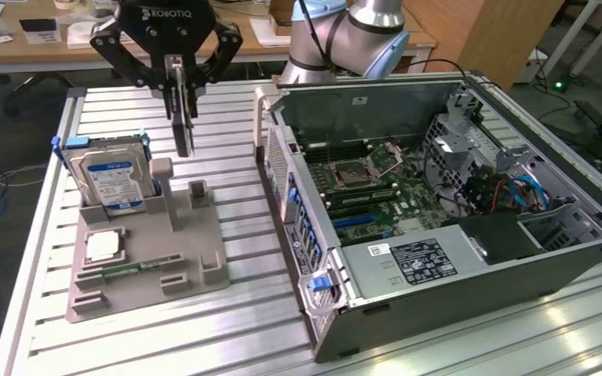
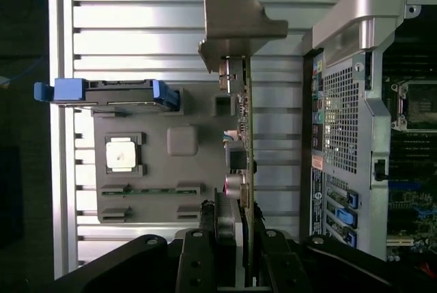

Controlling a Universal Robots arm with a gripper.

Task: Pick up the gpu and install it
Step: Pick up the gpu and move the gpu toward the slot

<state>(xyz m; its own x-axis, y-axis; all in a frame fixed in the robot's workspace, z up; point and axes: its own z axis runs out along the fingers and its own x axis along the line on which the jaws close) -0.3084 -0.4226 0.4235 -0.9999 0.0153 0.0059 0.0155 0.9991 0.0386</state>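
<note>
**Desk:** Which step are you on?

**Operator:** The pick is done, the install isn't. My gripper [image 1: 181, 94] has its jaws drawn in narrow, pinching the gpu [image 1: 183, 137] across its two faces near the top edge. The card hangs on edge, straight down.

**Desk:** Where is it, from the case [image 1: 531, 274]?

**Operator:** Outside the case, off its perforated end wall and near it. Also outside the case, below the card, sits the holder [image 1: 191, 266], and I see a gap between the two. The drive [image 1: 113, 176] stands in the holder on the side farther from the case.

**Desk:** And the bracket [image 2: 235, 16]?

**Operator:** In the wrist view it's at the card's far end from my fingers, with the card edge-on and parallel to the case's end wall.

**Desk:** What does the move ahead ask of you?

**Operator:** As I judge it, a carry over the case wall to the blue slots [image 1: 356, 222] on the board. The card must stay square and the bracket must meet the end wall. The grip looks thin, so any twist could tilt the card.
</note>
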